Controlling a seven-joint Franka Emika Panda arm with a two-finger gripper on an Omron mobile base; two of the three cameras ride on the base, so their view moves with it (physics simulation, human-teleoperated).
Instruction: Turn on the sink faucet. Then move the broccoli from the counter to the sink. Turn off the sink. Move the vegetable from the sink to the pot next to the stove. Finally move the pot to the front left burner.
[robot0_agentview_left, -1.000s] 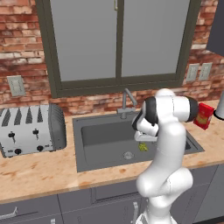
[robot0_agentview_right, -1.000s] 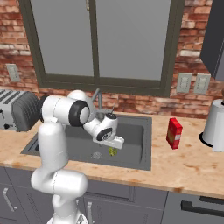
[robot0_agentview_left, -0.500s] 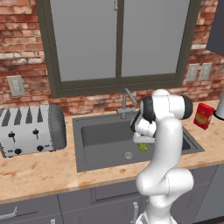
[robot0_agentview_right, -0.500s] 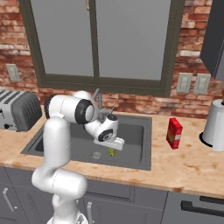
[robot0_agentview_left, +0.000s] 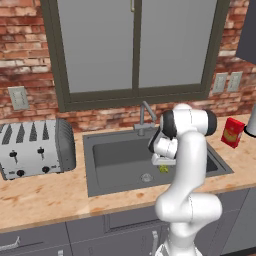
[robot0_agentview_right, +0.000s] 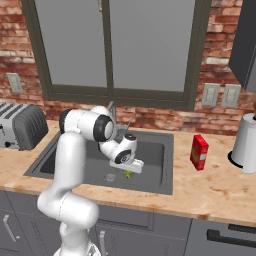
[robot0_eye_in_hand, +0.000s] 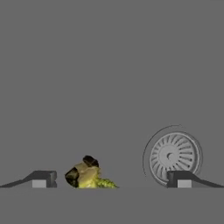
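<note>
The broccoli (robot0_agentview_left: 163, 169) (robot0_agentview_right: 128, 174) lies on the floor of the dark grey sink (robot0_agentview_left: 86, 150) (robot0_agentview_right: 167, 165), just right of the round drain (robot0_agentview_left: 146, 177) (robot0_agentview_right: 110, 177). My gripper (robot0_agentview_left: 162, 163) (robot0_agentview_right: 131, 168) hangs low inside the basin, right above the floret. Its jaws stand open. In the hand view the broccoli (robot0_eye_in_hand: 85, 175) sits between the two fingertips of the gripper (robot0_eye_in_hand: 111, 179), nearer the left one and touching neither, with the drain (robot0_eye_in_hand: 174, 154) by the right one. The sink faucet (robot0_agentview_left: 145, 112) (robot0_agentview_right: 111, 110) rises at the back rim, behind the arm.
A silver toaster (robot0_agentview_left: 35, 147) (robot0_agentview_right: 20, 125) stands on the counter (robot0_agentview_left: 45, 195) (robot0_agentview_right: 210, 190) left of the sink. A red box (robot0_agentview_left: 232, 132) (robot0_agentview_right: 199, 152) and a white appliance (robot0_agentview_right: 246, 142) stand to the right. A brick wall and a window close off the back.
The hand has sunk a little lower toward the sink floor over the broccoli. The floret lies where it was, and the jaws have stayed open.
</note>
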